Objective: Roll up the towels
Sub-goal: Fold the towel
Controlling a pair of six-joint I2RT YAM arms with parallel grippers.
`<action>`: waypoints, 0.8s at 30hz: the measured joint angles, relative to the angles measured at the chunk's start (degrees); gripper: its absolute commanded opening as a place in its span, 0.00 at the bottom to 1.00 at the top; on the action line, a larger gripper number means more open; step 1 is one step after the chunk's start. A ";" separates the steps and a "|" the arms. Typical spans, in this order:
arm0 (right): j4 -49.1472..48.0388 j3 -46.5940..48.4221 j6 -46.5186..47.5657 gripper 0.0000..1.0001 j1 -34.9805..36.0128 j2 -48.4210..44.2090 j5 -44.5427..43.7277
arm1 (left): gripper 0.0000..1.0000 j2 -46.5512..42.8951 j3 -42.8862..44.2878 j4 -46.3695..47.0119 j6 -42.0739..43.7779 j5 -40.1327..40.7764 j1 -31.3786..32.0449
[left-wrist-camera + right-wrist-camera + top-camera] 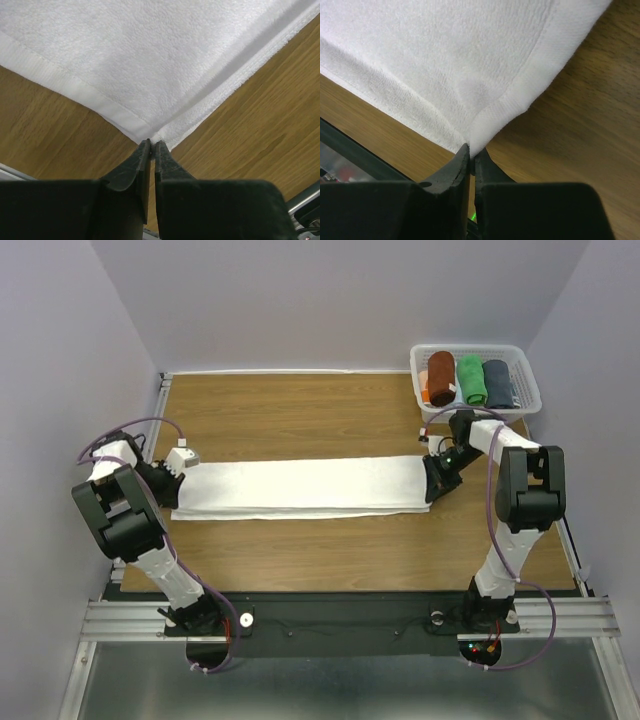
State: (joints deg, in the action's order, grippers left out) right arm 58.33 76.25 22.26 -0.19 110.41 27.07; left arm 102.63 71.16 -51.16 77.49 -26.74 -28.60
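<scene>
The white towel (pixel 300 485) lies folded into a long flat strip across the middle of the table. At its left end my left gripper (pixel 176 483) is shut on a corner; the left wrist view shows that corner of the white towel (pixel 150 60) pinched between the tips of the left gripper (pixel 152 143). My right gripper (pixel 430 487) is shut on the corner at the right end, and the right wrist view shows the white towel (pixel 445 60) lifted slightly into the right gripper (pixel 472 151). The dark slate towel (pixel 499 383) sits rolled in the basket.
A white plastic basket (pixel 470 348) stands at the back right corner, just behind the right arm. It holds a rust-brown roll (pixel 440 378) and a green roll (pixel 471 380) beside the dark one. Bare wooden tabletop (pixel 300 420) surrounds the strip.
</scene>
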 measured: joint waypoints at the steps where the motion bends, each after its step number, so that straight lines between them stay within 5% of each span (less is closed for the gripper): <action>1: -0.09 0.00 0.04 0.24 0.00 0.00 0.04 | 0.19 0.00 -0.22 0.26 0.00 0.07 0.00; 7: -0.04 -0.37 0.15 0.51 0.00 -0.61 0.31 | 0.52 0.02 -0.24 0.39 0.20 0.22 -0.11; 14: 1.42 -0.35 0.87 0.58 0.00 -5.07 -2.36 | 0.62 -0.66 5.16 -3.63 0.42 -1.73 -0.44; 15: 2.03 0.09 0.96 0.57 0.00 -6.01 -3.56 | 0.69 -1.38 6.16 -3.43 -0.26 -2.32 -0.52; 16: 2.34 0.70 1.01 0.55 0.00 -6.62 -4.15 | 0.98 -2.08 6.73 -3.15 -0.72 -2.78 -0.59; 24: 2.36 14.64 -0.09 0.42 1.79 -5.01 -3.89 | 0.99 -8.76 6.21 6.12 -12.72 -6.71 1.95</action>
State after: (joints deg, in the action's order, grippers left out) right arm 60.69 90.89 22.17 1.61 105.41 23.18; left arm 93.86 77.36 -45.04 64.77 -33.45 -26.65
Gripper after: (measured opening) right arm 0.428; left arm 0.986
